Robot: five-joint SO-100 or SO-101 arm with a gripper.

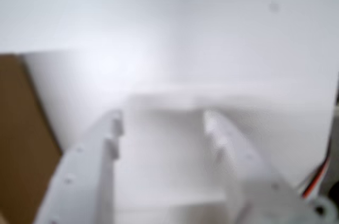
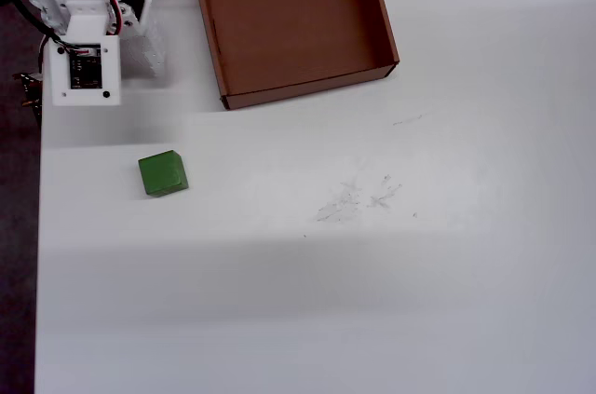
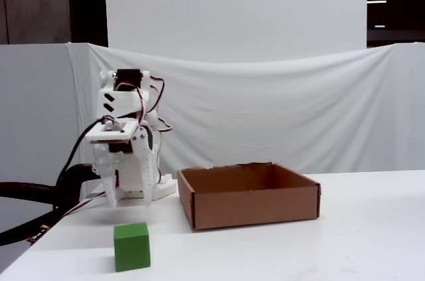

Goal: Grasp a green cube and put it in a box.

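No legible text, label, brand, number or sign appears in any view. The green cube point(image 2: 163, 173) has plain faces, and the walls of the box point(image 3: 250, 207) carry no print. The small circuit board point(image 2: 85, 68) on the arm, at far left in the overhead view, shows tiny pale markings too small to read. The wrist view is blurred throughout, so nothing could be read on the gripper point(image 1: 161, 121) or the table point(image 1: 222, 38).

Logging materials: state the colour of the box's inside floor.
Plain brown cardboard, same as its walls; the box shows it best in the overhead view.
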